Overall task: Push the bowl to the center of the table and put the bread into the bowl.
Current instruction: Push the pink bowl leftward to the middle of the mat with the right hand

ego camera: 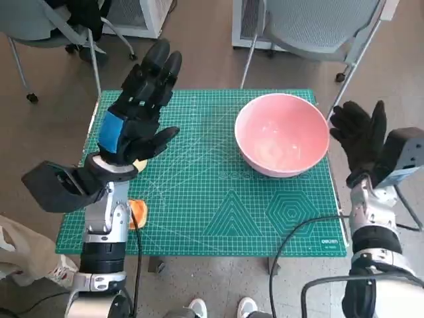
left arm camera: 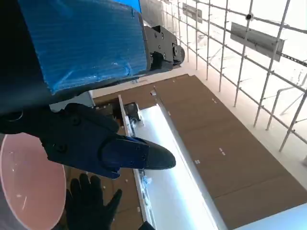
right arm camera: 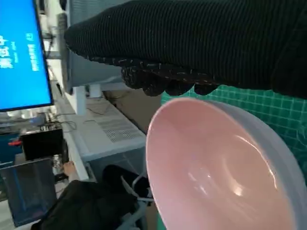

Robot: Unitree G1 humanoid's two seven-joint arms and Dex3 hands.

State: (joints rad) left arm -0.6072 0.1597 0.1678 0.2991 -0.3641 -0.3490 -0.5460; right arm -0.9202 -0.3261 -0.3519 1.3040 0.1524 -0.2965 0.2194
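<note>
A pink bowl (ego camera: 281,134) stands empty on the right half of the green cutting mat (ego camera: 212,199); it also shows in the left wrist view (left arm camera: 29,187) and the right wrist view (right arm camera: 216,167). My right hand (ego camera: 360,136) in its black glove is held up just right of the bowl, fingers spread, holding nothing. A piece of orange-brown bread (ego camera: 138,213) lies near the mat's front left, partly hidden by my left forearm. My left hand (ego camera: 140,109) is raised above the mat's left side, fingers extended and apart, empty.
Chairs (ego camera: 318,26) and white cabinets stand beyond the table's far edge. Shoes of a person (ego camera: 199,308) show at the near edge. Black cables (ego camera: 291,238) hang by the right arm. A screen (right arm camera: 21,52) glows in the right wrist view.
</note>
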